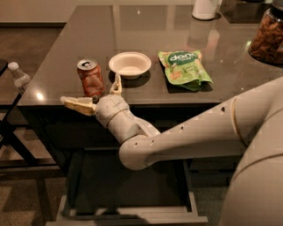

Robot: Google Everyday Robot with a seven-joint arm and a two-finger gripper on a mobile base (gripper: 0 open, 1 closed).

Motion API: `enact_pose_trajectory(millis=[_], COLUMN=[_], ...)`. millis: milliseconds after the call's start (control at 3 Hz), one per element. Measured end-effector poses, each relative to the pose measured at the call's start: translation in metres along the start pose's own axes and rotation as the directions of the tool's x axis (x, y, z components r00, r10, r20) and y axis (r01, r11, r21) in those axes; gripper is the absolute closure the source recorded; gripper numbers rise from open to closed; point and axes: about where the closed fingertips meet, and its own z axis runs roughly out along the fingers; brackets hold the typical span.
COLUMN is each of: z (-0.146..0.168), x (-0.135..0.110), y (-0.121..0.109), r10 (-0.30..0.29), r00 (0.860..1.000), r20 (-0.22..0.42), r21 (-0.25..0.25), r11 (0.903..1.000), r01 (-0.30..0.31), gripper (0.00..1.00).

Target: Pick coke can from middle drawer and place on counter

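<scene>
The red coke can point(90, 77) stands upright near the front left edge of the dark glossy counter point(66, 53). My gripper point(92, 93) sits just in front of the can at the counter's edge, open, with one pale finger point(77, 105) spread out to the left and the other finger point(116, 84) pointing up to the right of the can. Neither finger grips the can. Below the arm, the middle drawer point(128, 190) is pulled out, and its dark inside shows nothing in it.
A white bowl point(130, 64) lies right of the can, then a green snack bag point(184, 69). A jar of nuts point(267, 38) is at the far right, a white container point(205, 9) at the back. A clear bottle point(19, 77) stands off the counter's left side.
</scene>
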Motion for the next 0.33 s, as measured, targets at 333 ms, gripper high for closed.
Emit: enact_pose_trajectory(millis=[333], z=[0.0000], x=[0.0000], y=[0.0000], r10=[0.000], r00=[1.000], r20=[0.000], r21=[0.000], r11=[1.0000], r01=[0.000], gripper=[0.00])
